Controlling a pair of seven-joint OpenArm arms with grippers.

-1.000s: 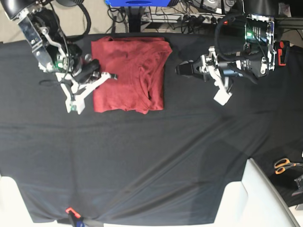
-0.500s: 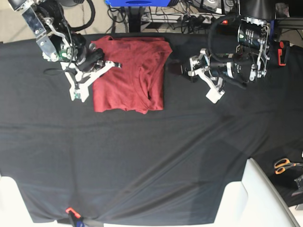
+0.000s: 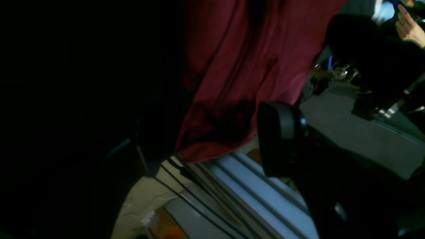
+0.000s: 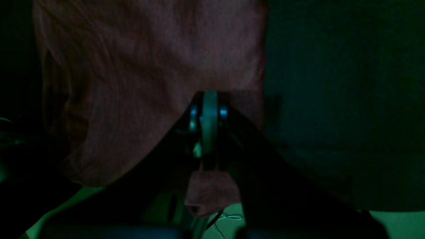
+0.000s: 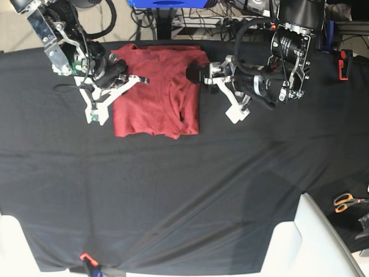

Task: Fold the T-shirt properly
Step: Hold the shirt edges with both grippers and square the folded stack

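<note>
The brick-red T-shirt [image 5: 155,92] lies folded into a rough rectangle at the back of the black-covered table [image 5: 173,190]. My right gripper [image 5: 140,79] is shut, with its tips over the shirt's left part; in the right wrist view the closed fingers [image 4: 209,99] meet above the red cloth [image 4: 149,66]. My left gripper [image 5: 195,75] sits at the shirt's upper right edge. Its jaws are open, and in the left wrist view [image 3: 209,142] a corner of the shirt [image 3: 239,59] lies between the black pad [image 3: 277,139] and the dark opposite finger.
Orange-handled scissors [image 5: 346,201] lie at the right table edge. White objects stand at the front right [image 5: 288,248] and front left [image 5: 8,242]. A red item [image 5: 345,63] sits at the far right. Cables and a blue frame [image 5: 167,3] run behind the table.
My left arm has swung left to the shirt's right edge and its jaws have opened. My right gripper moved up along the shirt's left side, then held still.
</note>
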